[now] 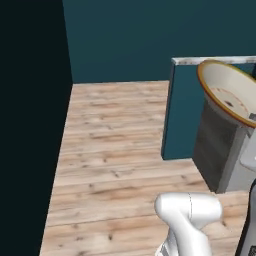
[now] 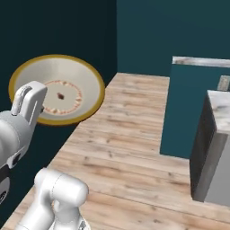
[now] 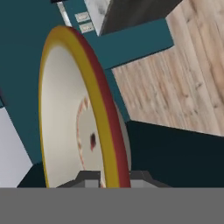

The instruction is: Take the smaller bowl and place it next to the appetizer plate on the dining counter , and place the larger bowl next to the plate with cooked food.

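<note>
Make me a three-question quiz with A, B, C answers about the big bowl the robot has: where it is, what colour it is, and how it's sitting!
1. Where is the larger bowl?
A. On the wooden floor
B. Up in the air at the gripper
C. Inside a drawer

2. What colour is the bowl's inside?
A. Cream
B. Bright blue
C. Black

3. How is the bowl sitting?
A. Flat, opening straight up
B. Tilted, opening slanting upward
C. Upside down on a table

Answers:
1 B: the hand view shows the rim running down between the two fingertips.
2 A: both base views show a cream inside with an orange-brown rim.
3 B: its opening slants upward, above the floor.
</note>
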